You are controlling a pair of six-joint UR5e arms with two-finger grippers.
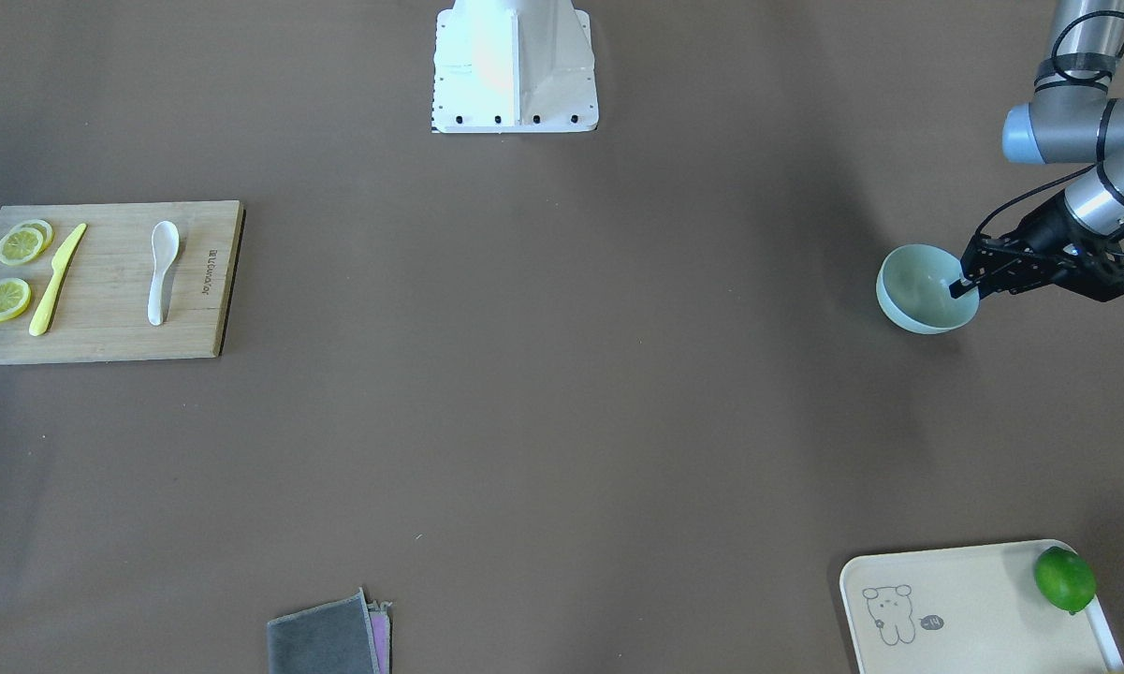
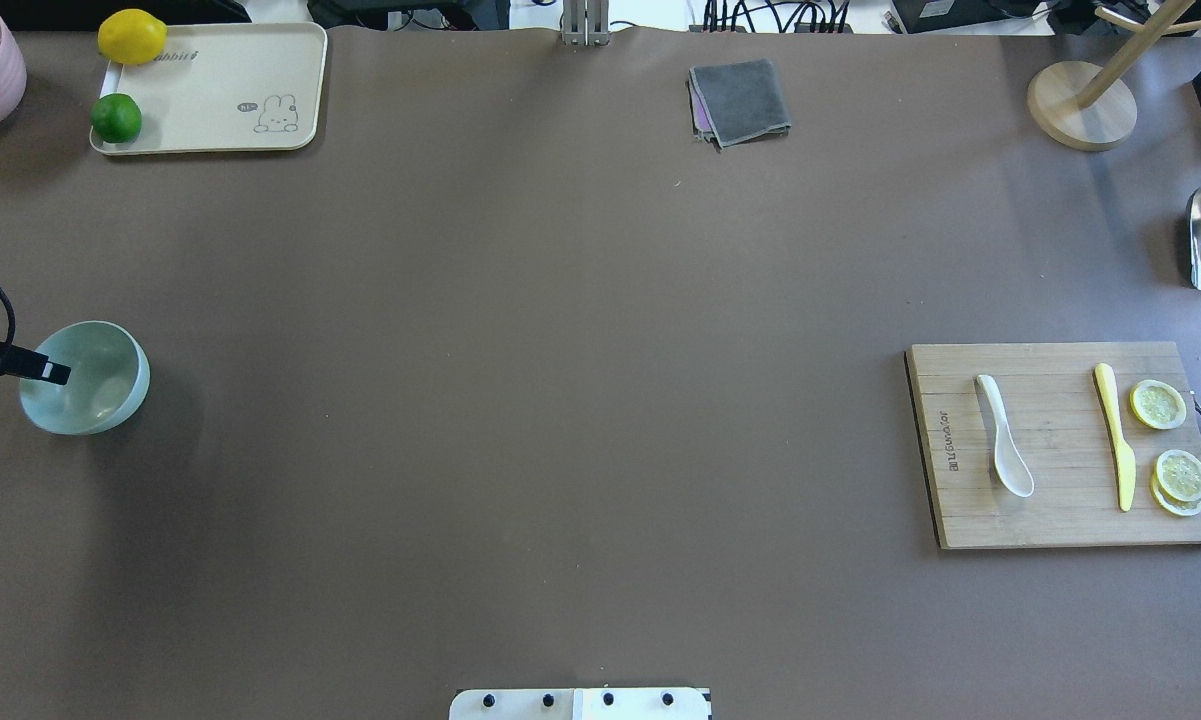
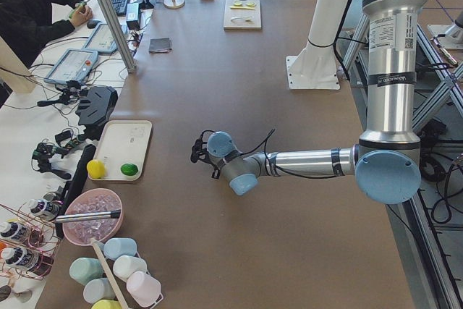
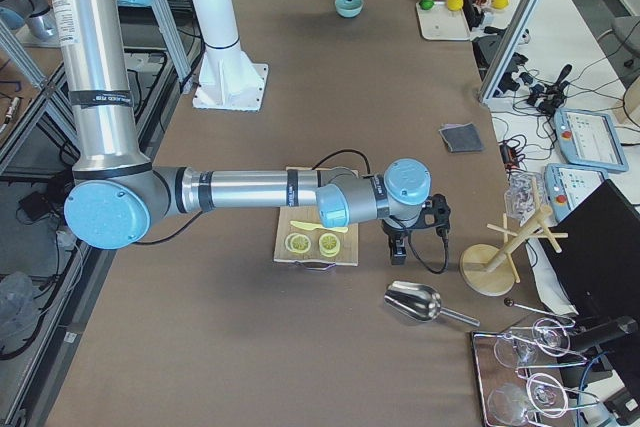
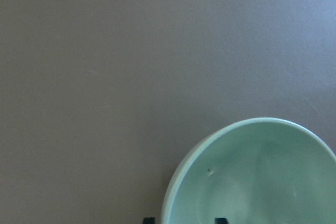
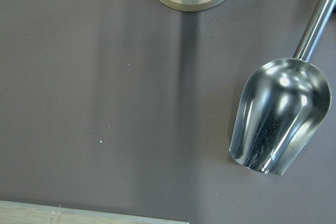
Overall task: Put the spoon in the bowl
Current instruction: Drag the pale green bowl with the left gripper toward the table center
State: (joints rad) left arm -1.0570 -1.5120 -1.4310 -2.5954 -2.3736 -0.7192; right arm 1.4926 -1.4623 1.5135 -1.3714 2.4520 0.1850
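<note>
The white spoon (image 1: 161,271) lies on a wooden cutting board (image 1: 103,337) at my right side, also in the overhead view (image 2: 1002,450). The pale mint-green bowl (image 1: 917,295) stands on the table at my far left (image 2: 95,385). My left gripper (image 1: 964,284) straddles the bowl's rim, one finger inside and one outside, with a gap showing beside the rim in the left wrist view (image 5: 184,220); it is partly open and closing. My right gripper (image 4: 392,247) hangs over the table beyond the board, near a metal scoop; I cannot tell whether it is open or shut.
A yellow knife (image 2: 1115,440) and lemon slices (image 2: 1158,405) share the board. A metal scoop (image 6: 278,119) and a wooden stand (image 2: 1080,105) lie at the far right. A tray (image 2: 210,90) with a lime and a lemon sits at the far left. A grey cloth (image 2: 740,100) lies at the far edge.
</note>
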